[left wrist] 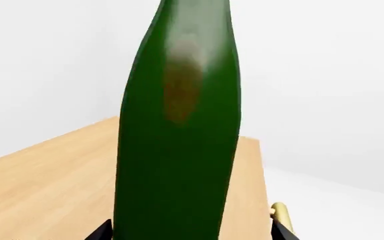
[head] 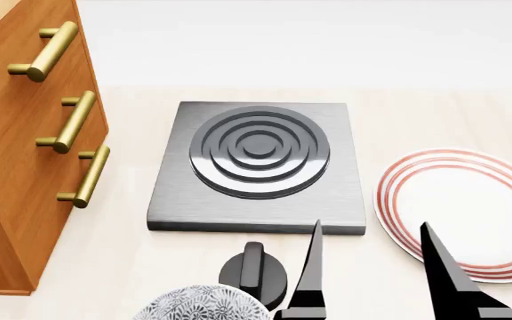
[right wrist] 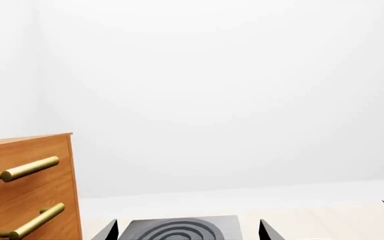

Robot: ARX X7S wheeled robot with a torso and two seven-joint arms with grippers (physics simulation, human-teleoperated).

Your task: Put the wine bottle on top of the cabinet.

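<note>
Green wine bottle (left wrist: 178,130) stands upright between the left gripper's (left wrist: 192,232) 2 fingertips, not clamped, above the cabinet (left wrist: 45,180) top.

Glossy black right hand (head: 372,267) with tapering, pointed fingers (head: 311,270)

Your surface (head: 238,267) is pale cream. On it: cabinet (head: 25,153) at the left edge, grey square burner plate (head: 258,167) with concentric rings mid-surface, red-ringed white plate (head: 461,207) to its right, black knob (head: 254,270) and patterned bowl (head: 205,303) nearest you, the two just beside each other.
</note>
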